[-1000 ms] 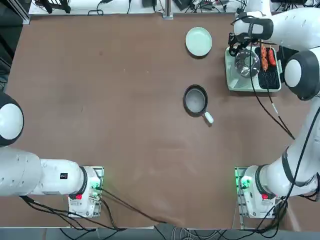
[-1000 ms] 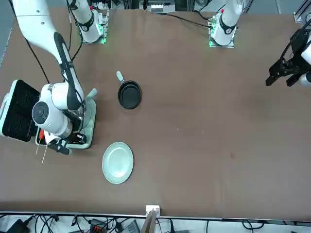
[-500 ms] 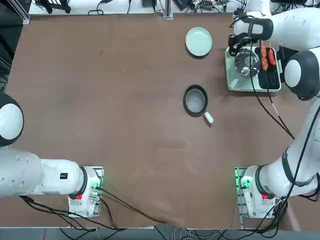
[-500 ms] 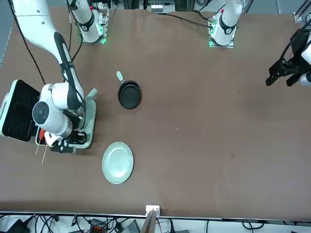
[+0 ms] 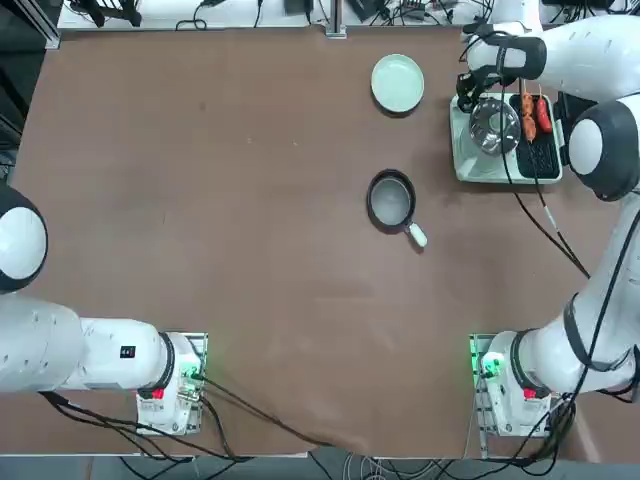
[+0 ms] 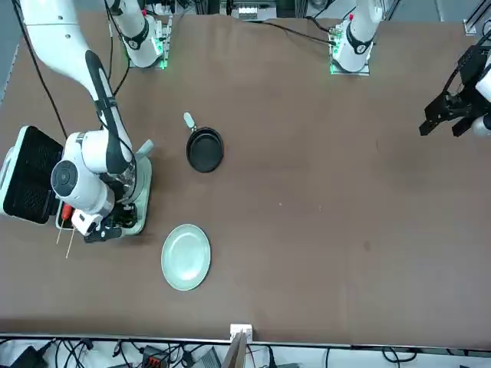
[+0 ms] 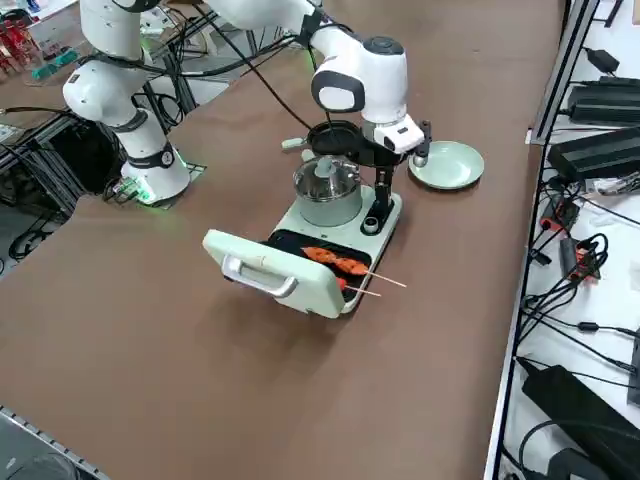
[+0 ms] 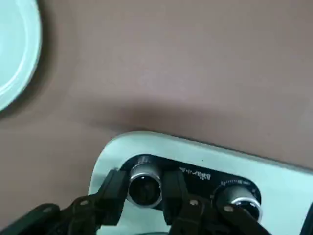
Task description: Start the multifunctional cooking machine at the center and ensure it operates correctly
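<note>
Reaching over the far end of the multifunctional cooking machine (image 5: 470,168), a rectangular pale green-white countertop appliance, the right end effector (image 8: 145,175) is drawn in narrow on a round black knob with a silver rim (image 8: 145,190). One dark finger lies along each side of it. This control sits on the machine's black control panel (image 8: 198,186), towards the corner nearer the plate; a second silver-rimmed black knob (image 8: 240,199) is farther along the same panel, outside the grip. Pale markings show beside the controls.

The machine rests on the brown surface (image 5: 270,250), in the robot's far right area. On its left part sits a shiny steel pot (image 7: 330,208) with a transparent lid (image 7: 326,180). To the pot's right is the black ribbed grill plate (image 5: 545,160), carrying two skewers of orange-red food (image 7: 335,260), whose thin sticks extend past the machine's far edge. The machine's hinged lid (image 7: 275,270), pale outside with a white handle (image 7: 258,282) and dark ribbed inside, is swung open on the machine's right side.

Left of the machine, near its far end, a round pale green plate (image 5: 398,83) lies apart from it. Also left of the machine, but closer to the robot's bases, is a small round dark frying pan (image 5: 391,201) with a white handle (image 5: 417,235).
</note>
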You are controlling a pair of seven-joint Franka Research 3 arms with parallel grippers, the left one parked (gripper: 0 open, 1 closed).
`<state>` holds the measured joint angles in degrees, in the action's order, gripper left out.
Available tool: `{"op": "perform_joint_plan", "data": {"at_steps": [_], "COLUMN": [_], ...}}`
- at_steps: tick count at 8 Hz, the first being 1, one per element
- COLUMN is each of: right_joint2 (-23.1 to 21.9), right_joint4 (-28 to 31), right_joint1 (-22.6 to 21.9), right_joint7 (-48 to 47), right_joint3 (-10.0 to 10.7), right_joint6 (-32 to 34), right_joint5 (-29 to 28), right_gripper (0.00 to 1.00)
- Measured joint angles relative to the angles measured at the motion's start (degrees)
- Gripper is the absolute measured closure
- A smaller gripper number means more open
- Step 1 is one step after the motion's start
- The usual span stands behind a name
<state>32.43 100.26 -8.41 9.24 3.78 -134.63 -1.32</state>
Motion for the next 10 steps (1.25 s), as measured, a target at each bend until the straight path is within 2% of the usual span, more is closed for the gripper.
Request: {"op": "perform_joint_plan", "data": {"at_steps": [10], "right_joint2": [0.0], "right_joint4": [0.0], "right_joint1": [-0.1], "right_joint7": [19.1], "right_joint3": [0.1], "right_joint6": [0.5], "right_joint5": [0.0], "right_gripper": [0.58]}}
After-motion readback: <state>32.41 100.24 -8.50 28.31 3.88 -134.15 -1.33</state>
